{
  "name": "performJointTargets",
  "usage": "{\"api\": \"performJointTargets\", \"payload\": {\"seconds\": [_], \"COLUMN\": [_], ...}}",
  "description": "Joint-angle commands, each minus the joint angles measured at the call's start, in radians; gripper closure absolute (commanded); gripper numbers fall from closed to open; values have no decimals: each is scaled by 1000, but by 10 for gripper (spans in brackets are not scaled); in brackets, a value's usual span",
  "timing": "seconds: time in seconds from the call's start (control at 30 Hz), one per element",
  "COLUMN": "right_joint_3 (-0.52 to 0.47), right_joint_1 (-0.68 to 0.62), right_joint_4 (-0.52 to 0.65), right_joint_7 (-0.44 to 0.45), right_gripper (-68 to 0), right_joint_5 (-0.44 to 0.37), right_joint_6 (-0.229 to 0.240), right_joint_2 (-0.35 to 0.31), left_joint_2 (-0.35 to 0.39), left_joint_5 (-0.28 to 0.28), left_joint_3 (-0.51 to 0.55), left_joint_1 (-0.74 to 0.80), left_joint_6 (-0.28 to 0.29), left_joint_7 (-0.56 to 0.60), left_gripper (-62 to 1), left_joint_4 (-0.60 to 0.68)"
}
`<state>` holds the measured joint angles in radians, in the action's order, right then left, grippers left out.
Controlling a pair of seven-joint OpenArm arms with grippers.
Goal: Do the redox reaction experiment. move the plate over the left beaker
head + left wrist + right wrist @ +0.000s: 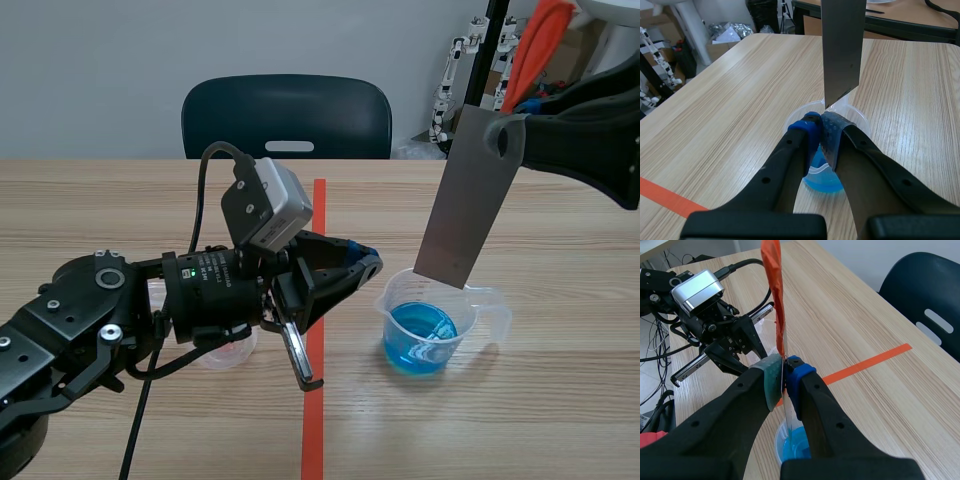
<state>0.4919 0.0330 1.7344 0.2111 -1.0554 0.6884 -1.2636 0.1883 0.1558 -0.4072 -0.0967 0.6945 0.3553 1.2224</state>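
plate [470, 195]: a grey metal strip hanging tilted, top leaning toward the right arm. it stands over the beaker of blue liquid [430, 325], on the right of the orange-red tape line [312, 420]. it is not over the left beaker [225, 352].

nearest the robot, the left arm lies low across the table [120, 200]. the left gripper [350, 262] points toward the blue beaker. in the left wrist view its two pads [812, 130] press together with nothing between them, and the left gripper [821, 125] sits just short of the beaker's rim [857, 117].

the left beaker is a small clear vessel with a reddish tint inside. it stands under the left arm, just left of the tape line, and is largely hidden.

further out, the plate's lower edge [842, 45] reaches about the height of the blue beaker's rim. contact with the rim cannot be determined.

the right gripper [512, 140] enters high from the right and is clamped on the plate's upper end. in the right wrist view the plate [774, 290] is seen edge-on between the right gripper's [785, 365] pads, with the blue beaker [790, 445] below.

at the table's far edge stands a dark chair [287, 118].
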Motion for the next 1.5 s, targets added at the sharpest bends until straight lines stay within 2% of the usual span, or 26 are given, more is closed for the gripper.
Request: {"api": "performJointTargets", "payload": {"seconds": [0.0, 0.57, 0.8, 0.97, 1.37, 1.47], "right_joint_3": [-22, -22, -22, -22, -22, -22], "right_joint_1": [11, 11, 11, 11, 11, 15], "right_joint_4": [8, 8, 8, 8, 8, 8], "right_joint_7": [19, 18, 11, 11, 13, 14], "right_gripper": [-6, -6, -6, -6, -6, -6], "right_joint_5": [-11, -3, -3, -3, -9, -11], "right_joint_6": [0, 0, 0, 0, -2, -40], "right_joint_2": [-13, -13, -13, -13, -9, 10], "left_joint_2": [-5, 2, 27, 40, 62, 62], "left_joint_5": [-10, -11, -37, -48, -47, -47], "left_joint_3": [-6, -5, 34, 108, 314, 359], "left_joint_1": [0, 9, 74, 155, 494, 588], "left_joint_6": [2, 2, 2, 2, 2, 2], "left_joint_7": [14, 15, 74, 77, 271, 312], "left_gripper": [-32, -31, -31, -31, -31, -32], "left_joint_4": [17, 21, 81, 157, 349, 387]}}
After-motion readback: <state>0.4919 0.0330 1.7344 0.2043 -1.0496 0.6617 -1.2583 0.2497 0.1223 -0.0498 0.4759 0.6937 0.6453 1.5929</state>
